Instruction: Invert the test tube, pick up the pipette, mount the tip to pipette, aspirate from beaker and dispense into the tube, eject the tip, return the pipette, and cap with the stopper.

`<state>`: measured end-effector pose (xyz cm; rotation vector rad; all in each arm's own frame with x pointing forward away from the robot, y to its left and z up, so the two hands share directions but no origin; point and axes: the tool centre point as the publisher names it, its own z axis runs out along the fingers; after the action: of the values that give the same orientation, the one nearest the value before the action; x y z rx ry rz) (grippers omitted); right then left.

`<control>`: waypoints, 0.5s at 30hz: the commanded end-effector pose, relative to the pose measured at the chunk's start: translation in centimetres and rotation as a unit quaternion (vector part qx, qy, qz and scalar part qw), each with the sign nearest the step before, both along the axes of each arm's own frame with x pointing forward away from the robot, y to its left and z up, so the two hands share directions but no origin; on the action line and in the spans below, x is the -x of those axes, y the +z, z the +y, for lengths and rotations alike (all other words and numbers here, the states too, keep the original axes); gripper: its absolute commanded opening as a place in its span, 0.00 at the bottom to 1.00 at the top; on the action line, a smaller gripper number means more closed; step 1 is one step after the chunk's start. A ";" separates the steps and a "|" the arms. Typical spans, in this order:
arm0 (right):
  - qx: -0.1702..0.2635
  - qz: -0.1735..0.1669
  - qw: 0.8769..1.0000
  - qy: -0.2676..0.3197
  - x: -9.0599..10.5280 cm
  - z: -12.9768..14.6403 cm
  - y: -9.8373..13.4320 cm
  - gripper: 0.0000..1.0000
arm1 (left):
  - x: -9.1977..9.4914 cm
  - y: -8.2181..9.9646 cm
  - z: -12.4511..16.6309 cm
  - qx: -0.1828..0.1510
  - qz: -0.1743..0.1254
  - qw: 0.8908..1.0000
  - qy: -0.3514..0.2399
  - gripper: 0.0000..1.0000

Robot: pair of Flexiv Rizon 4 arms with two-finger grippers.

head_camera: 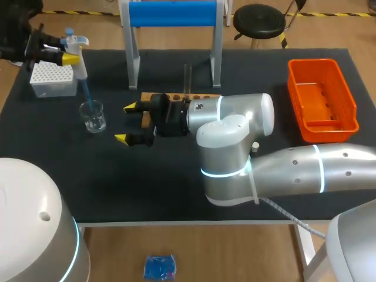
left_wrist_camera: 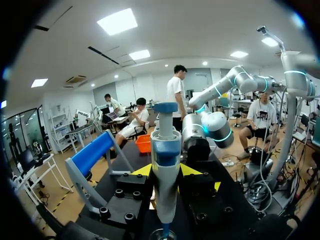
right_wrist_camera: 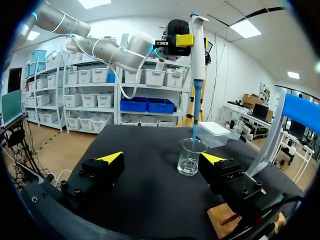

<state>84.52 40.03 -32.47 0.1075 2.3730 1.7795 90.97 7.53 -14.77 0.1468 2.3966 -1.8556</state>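
Head view, beaker: the beaker (head_camera: 93, 116) stands on the black table (head_camera: 176, 182). The pipette's blue tip (head_camera: 86, 94) dips into its mouth. Whether it holds liquid cannot be told.
Head view, left gripper: the left gripper (head_camera: 66, 54) is above and behind the beaker, pinching the pipette (head_camera: 75, 50) upright.
Head view, tip box: the white tip box (head_camera: 51, 79) sits just behind the beaker, and its top is a grid of small holes.
Head view, right gripper: the right gripper (head_camera: 125, 123) is just beside the beaker. Its fingers are spread wide, point toward the beaker and hold nothing.
Head view only: the test tube (head_camera: 188, 75) stands upright in the wooden rack (head_camera: 202, 97), well apart from the beaker and partly behind the right arm. The orange basket (head_camera: 321, 100) is farthest from the beaker.
Left wrist view, pipette: the pipette body (left_wrist_camera: 166, 165) fills the gap between the two yellow tips, which press on it from both sides. Only the beaker's rim (left_wrist_camera: 162, 234) shows, directly below.
Right wrist view, beaker: the beaker (right_wrist_camera: 190, 159) is ahead of the parted fingers and nearer one of them, touching neither. This view shows the blue tip (right_wrist_camera: 194, 120) ending inside the glass.
Right wrist view, rack: a corner of the wooden rack (right_wrist_camera: 224, 216) shows under one finger, on the near side of the beaker.
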 end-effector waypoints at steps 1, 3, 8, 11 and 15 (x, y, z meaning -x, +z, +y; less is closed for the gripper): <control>-0.001 0.000 1.000 0.000 0.0 0.0 -0.1 1.00 | -0.5 -0.6 0.1 0.003 0.002 1.000 -0.005 0.00; -0.001 0.000 1.000 0.000 0.0 0.0 -0.1 1.00 | -0.5 -0.8 0.1 0.004 0.004 1.000 -0.005 0.00; -0.001 0.000 1.000 0.000 0.0 0.0 -0.1 1.00 | -0.5 -1.4 0.0 0.006 0.006 1.000 -0.004 0.00; -0.001 0.000 1.000 0.000 0.0 0.0 -0.1 1.00 | -0.5 -1.8 0.0 0.007 0.008 1.000 -0.004 0.00; -0.001 0.000 1.000 0.000 0.0 0.0 -0.1 1.00 | -0.6 -2.1 0.0 0.008 0.011 1.000 -0.005 0.00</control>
<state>84.51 40.04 -32.46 0.1078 2.3726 1.7791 91.19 7.41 -16.62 0.1293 2.4004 -1.8796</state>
